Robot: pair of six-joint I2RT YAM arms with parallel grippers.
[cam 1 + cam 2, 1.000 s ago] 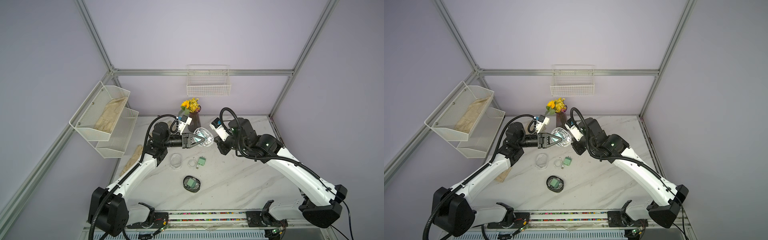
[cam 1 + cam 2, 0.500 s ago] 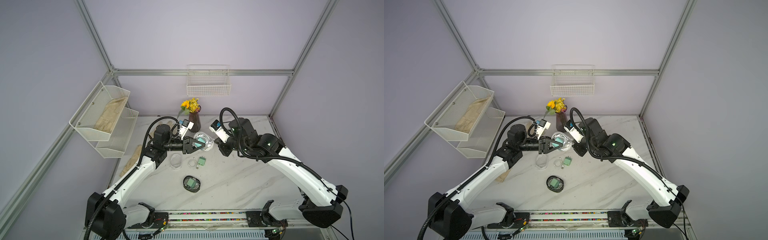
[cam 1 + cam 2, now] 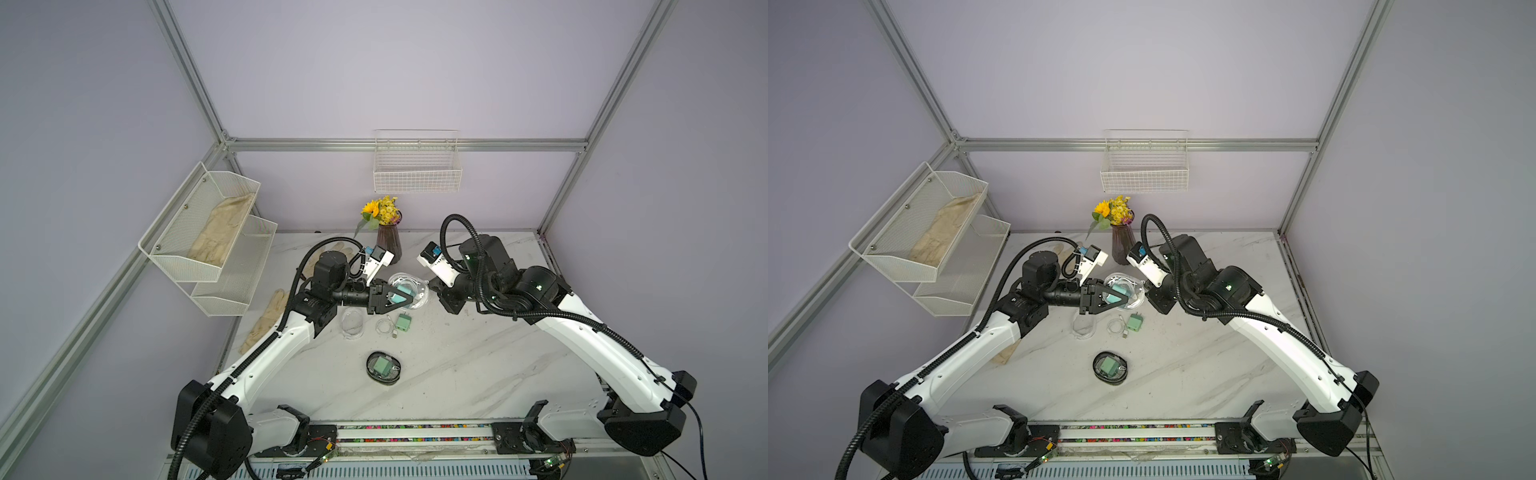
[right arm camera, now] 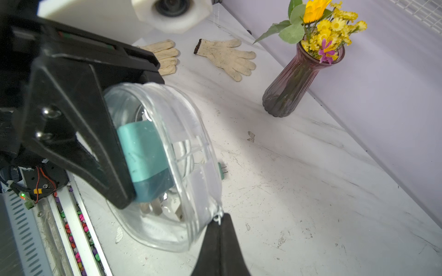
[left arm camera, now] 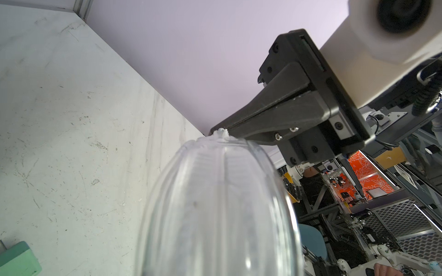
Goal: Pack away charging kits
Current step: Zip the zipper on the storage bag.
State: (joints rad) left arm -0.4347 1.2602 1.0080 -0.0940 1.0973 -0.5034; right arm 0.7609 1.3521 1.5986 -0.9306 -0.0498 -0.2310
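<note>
A clear oval case [image 3: 411, 291] [image 3: 1127, 291] hangs above the table with my left gripper [image 3: 401, 300] [image 3: 1115, 300] shut across it. Inside it sit a light blue charger [image 4: 143, 155] and a white cable [image 4: 189, 153]. My right gripper [image 4: 221, 218] [image 3: 431, 287] is shut, its tips pinching the small zipper pull [image 5: 221, 131] at the case's edge. In the left wrist view the case [image 5: 215, 203] hides my left jaws. On the table lie a mint-green charger [image 3: 403, 322], a coiled cable [image 3: 384, 326], an empty clear case [image 3: 352, 326] and a black-rimmed case [image 3: 383, 368] holding a green charger.
A purple vase of yellow flowers [image 3: 388, 245] stands just behind the grippers. Cream gloves [image 3: 266, 320] [image 4: 227, 57] lie at the table's left side. A two-tier mesh shelf [image 3: 216, 237] hangs on the left wall and a wire basket [image 3: 417, 174] on the back wall.
My left gripper has carried the case a little lower and toward the front. The right gripper has stayed at the case's edge.
</note>
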